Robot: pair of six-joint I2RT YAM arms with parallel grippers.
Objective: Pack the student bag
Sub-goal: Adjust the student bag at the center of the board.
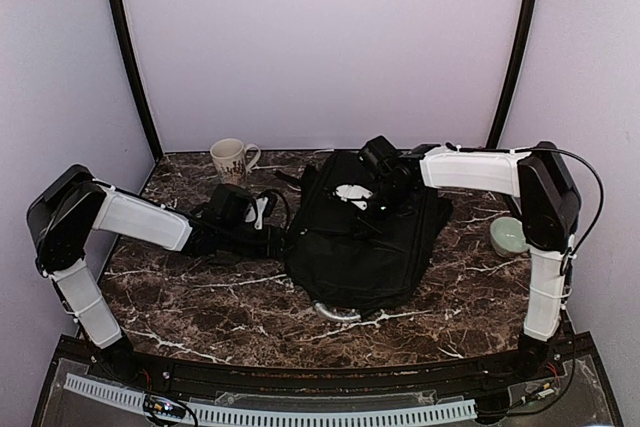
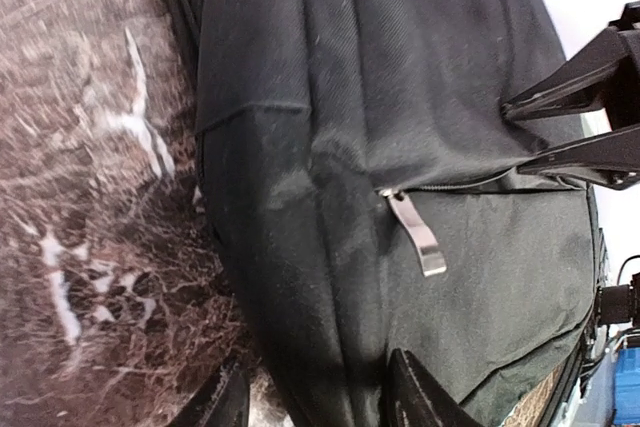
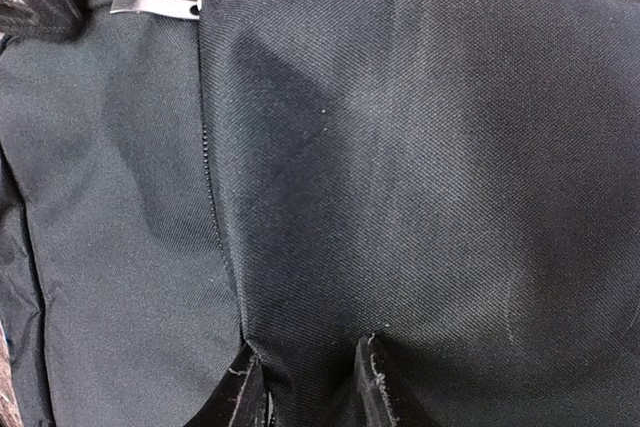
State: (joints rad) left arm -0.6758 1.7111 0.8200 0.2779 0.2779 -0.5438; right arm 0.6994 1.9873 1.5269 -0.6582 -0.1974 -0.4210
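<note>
The student bag, a big black fabric backpack, lies flat in the middle of the table with its grey loop handle toward the arms. My left gripper is at the bag's left edge. In the left wrist view it stands open astride a ridge of the bag's side, with marble showing beside the left finger. A silver zipper pull lies ahead of it. My right gripper is on the bag's far end, and its jaws pinch a fold of the black fabric.
A white patterned mug stands at the back left. A pale green bowl sits at the right, beside the right arm. Something white shows at the bag's far end. The table is dark marble.
</note>
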